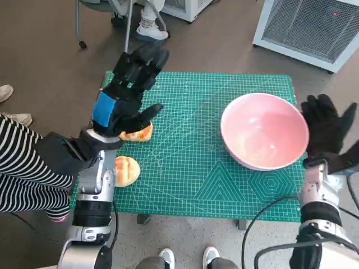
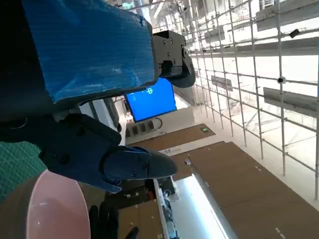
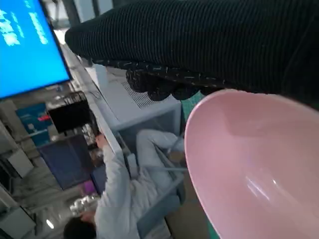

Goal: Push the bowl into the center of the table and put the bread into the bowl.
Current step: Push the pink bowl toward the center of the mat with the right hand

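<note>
A pink bowl (image 1: 265, 131) sits on the right part of the green cutting mat (image 1: 190, 168); its rim also fills the right wrist view (image 3: 249, 159) and shows in the left wrist view (image 2: 50, 209). My gloved right hand (image 1: 327, 130) stands open with fingers spread, flat against the bowl's right side. Two bread rolls lie at the mat's left: one (image 1: 138, 133) partly hidden under my left hand, another (image 1: 126, 170) nearer the front edge. My left hand (image 1: 128, 89) hovers above the far roll, fingers spread, holding nothing.
A white grilled appliance (image 1: 314, 25) stands on the floor beyond the table's far right. A chair and a person's feet (image 1: 150, 27) are behind the table. A person in a striped sleeve (image 1: 22, 174) is at the left. A seated person (image 3: 124, 199) shows in the right wrist view.
</note>
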### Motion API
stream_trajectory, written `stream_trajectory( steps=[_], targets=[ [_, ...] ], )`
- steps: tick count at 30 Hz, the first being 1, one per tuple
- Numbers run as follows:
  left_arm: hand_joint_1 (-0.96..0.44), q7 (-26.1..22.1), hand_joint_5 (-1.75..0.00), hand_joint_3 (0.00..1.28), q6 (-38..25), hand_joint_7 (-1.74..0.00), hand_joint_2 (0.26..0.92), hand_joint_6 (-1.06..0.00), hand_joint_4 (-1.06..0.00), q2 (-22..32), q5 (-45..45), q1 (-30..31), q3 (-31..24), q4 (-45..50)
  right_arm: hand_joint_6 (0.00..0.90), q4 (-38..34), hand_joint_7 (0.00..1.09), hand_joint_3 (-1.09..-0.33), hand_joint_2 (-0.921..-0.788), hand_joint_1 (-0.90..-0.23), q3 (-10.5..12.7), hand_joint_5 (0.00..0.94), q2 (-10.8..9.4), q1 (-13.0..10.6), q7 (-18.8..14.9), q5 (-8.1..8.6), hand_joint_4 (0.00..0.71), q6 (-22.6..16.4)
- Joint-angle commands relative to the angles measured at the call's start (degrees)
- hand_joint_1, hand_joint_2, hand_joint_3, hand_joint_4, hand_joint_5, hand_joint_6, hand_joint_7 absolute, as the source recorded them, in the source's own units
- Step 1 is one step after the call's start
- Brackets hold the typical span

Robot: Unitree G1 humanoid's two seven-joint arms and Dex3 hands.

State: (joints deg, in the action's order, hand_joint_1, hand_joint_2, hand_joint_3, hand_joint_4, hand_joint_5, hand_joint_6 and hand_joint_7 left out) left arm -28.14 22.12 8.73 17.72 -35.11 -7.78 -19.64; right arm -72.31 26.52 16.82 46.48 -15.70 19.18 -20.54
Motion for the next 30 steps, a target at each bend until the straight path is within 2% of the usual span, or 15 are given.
stream_trajectory(
  steps=[1, 8, 17, 21, 30],
  targets=[
    [-0.57, 0.33, -0.11, 0.30, 0.89, -0.64, 0.921, 0.00, -0.14, 0.61, -0.70, 0.72, -0.26, 0.11, 0.096, -1.02, 0.28, -0.816, -0.921, -0.651, -1.60, 0.014, -2.30, 0.41, -0.44, -1.72, 0.105, 1.46],
    [-0.57, 0.96, -0.10, 0.29, 0.84, -0.63, 0.921, 0.00, -0.15, 0.96, -1.09, 1.67, -0.27, 0.84, 0.106, -0.82, 0.28, -0.827, -0.921, -0.638, -3.56, 0.011, -4.04, 1.82, -1.27, -3.24, 0.108, 2.04],
    [-0.57, 1.23, -0.09, 0.29, 0.83, -0.62, 0.921, 0.00, -0.16, 1.01, -1.38, 1.91, -0.29, 1.06, 0.096, -0.75, 0.27, -0.831, -0.921, -0.635, -3.90, 0.006, -4.41, 2.16, -1.63, -3.42, 0.103, 2.09],
    [-0.58, 2.17, -0.07, 0.28, 1.08, -0.60, 0.921, -0.01, -0.17, 1.22, -1.99, 3.10, -0.59, 1.81, 0.078, -0.21, 0.25, -0.846, -0.921, -0.635, -4.15, 0.002, -6.88, 4.31, -3.30, -2.87, 0.090, 2.03],
    [-0.58, 2.60, -0.04, 0.27, 1.80, -0.54, 0.921, -0.04, -0.19, 1.65, -1.99, 3.95, -0.82, 1.88, 0.065, -0.91, 0.24, -0.844, -0.921, -0.657, -2.21, 0.000, -9.90, 6.56, -2.56, -1.31, 0.076, 2.06]
  ],
)
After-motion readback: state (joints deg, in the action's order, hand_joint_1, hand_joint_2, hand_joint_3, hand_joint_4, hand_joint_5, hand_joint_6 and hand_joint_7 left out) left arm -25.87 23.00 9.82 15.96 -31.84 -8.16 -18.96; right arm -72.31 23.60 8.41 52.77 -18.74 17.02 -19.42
